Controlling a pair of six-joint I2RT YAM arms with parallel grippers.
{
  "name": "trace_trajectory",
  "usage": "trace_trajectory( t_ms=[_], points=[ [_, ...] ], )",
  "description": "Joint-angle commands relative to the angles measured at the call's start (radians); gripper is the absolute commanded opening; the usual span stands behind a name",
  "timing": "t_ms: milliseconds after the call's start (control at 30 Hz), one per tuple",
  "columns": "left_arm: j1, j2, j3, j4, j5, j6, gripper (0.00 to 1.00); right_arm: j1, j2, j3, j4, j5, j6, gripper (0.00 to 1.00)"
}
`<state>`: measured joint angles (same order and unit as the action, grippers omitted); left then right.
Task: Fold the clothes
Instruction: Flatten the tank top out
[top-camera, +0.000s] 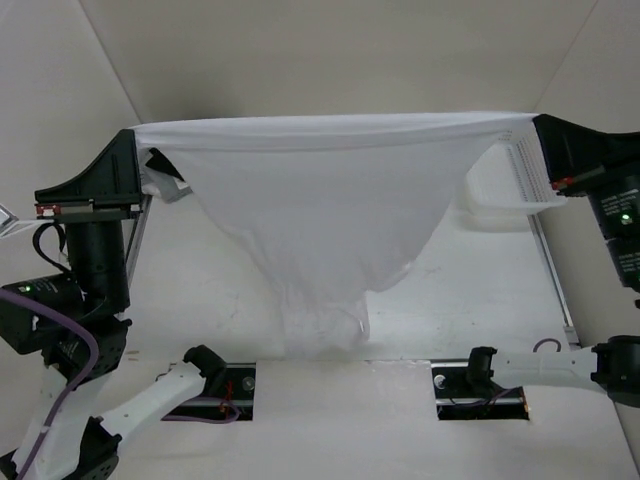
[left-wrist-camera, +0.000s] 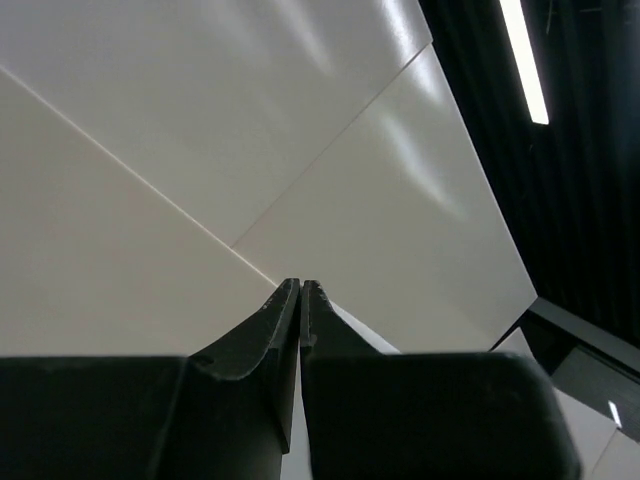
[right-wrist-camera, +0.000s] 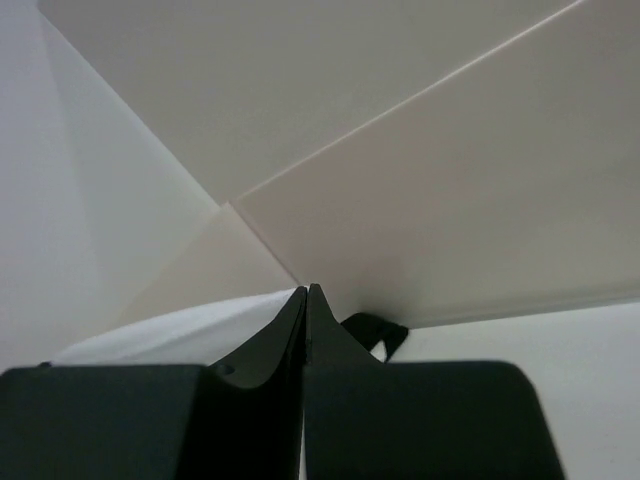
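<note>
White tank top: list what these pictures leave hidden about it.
- Top external: the white tank top hangs bunched; its own folds hide the straps.
- Left wrist: the left gripper blocks the cloth it pinches.
- Right wrist: the right gripper covers the pinch; only a sliver of cloth shows.

surface: white table (top-camera: 480, 310) | on it: tank top (top-camera: 330, 200) tip, possibly touching

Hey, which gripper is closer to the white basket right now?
Right. The right gripper pinches the tank top by its top edge, with the white basket beside it; the left gripper holds the opposite corner, the whole stretched width away.
</note>
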<state>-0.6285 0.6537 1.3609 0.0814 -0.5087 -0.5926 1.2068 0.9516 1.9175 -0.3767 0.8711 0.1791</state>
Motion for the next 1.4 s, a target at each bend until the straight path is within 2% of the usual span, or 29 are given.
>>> trace_trajectory(
  t_ms=[0, 133, 233, 300, 333, 433, 500, 600, 767, 833, 933, 1033, 1133, 1200, 1233, 1300, 1367],
  points=[
    [0.008, 0.067, -0.003, 0.011, -0.039, 0.065, 0.0, -0.012, 0.064, -0.047, 0.082, 0.092, -0.184, 0.0],
    [0.034, 0.112, -0.101, 0.055, -0.06, 0.074, 0.01, -0.162, 0.096, -0.185, 0.082, -0.027, -0.08, 0.0],
    [0.103, 0.17, -0.19, 0.104, -0.057, 0.057, 0.01, -0.345, 0.145, -0.251, 0.056, -0.215, 0.064, 0.0],
    [0.188, 0.263, -0.226, 0.126, -0.031, 0.027, 0.01, -0.504, 0.223, -0.247, 0.055, -0.399, 0.153, 0.0],
    [0.215, 0.302, -0.224, 0.126, -0.005, 0.004, 0.01, -0.541, 0.252, -0.233, 0.056, -0.444, 0.169, 0.0],
    [0.364, 0.469, -0.154, 0.12, 0.131, -0.085, 0.01, -0.681, 0.421, -0.109, 0.045, -0.585, 0.204, 0.0],
    [0.454, 0.631, -0.007, 0.071, 0.243, -0.143, 0.01, -0.761, 0.591, 0.075, -0.011, -0.635, 0.215, 0.0],
    [0.49, 0.728, 0.145, 0.028, 0.295, -0.145, 0.01, -0.802, 0.715, 0.288, -0.091, -0.647, 0.215, 0.0],
    [0.517, 0.732, 0.265, 0.005, 0.314, -0.119, 0.01, -0.824, 0.783, 0.553, -0.188, -0.659, 0.207, 0.0],
    [0.517, 0.713, 0.259, 0.004, 0.309, -0.11, 0.01, -0.824, 0.765, 0.558, -0.192, -0.656, 0.204, 0.0],
    [0.507, 0.657, 0.207, 0.012, 0.289, -0.102, 0.01, -0.818, 0.684, 0.441, -0.179, -0.652, 0.204, 0.0],
    [0.47, 0.597, 0.103, 0.029, 0.248, -0.092, 0.01, -0.812, 0.551, 0.156, -0.075, -0.643, 0.21, 0.0],
    [0.402, 0.448, -0.211, 0.096, 0.178, -0.098, 0.01, -0.755, 0.333, -0.305, 0.076, -0.614, 0.25, 0.0],
    [0.381, 0.388, -0.331, 0.113, 0.158, -0.105, 0.01, -0.719, 0.248, -0.478, 0.126, -0.592, 0.278, 0.0],
    [0.355, 0.332, -0.444, 0.122, 0.136, -0.108, 0.01, -0.659, 0.149, -0.676, 0.172, -0.569, 0.308, 0.0],
    [0.313, 0.229, -0.619, 0.11, 0.101, -0.121, 0.01, -0.616, 0.087, -0.797, 0.194, -0.546, 0.335, 0.0],
    [0.271, 0.08, -0.792, 0.036, 0.066, -0.127, 0.01, -0.499, -0.054, -1.067, 0.202, -0.486, 0.416, 0.0]
  ],
)
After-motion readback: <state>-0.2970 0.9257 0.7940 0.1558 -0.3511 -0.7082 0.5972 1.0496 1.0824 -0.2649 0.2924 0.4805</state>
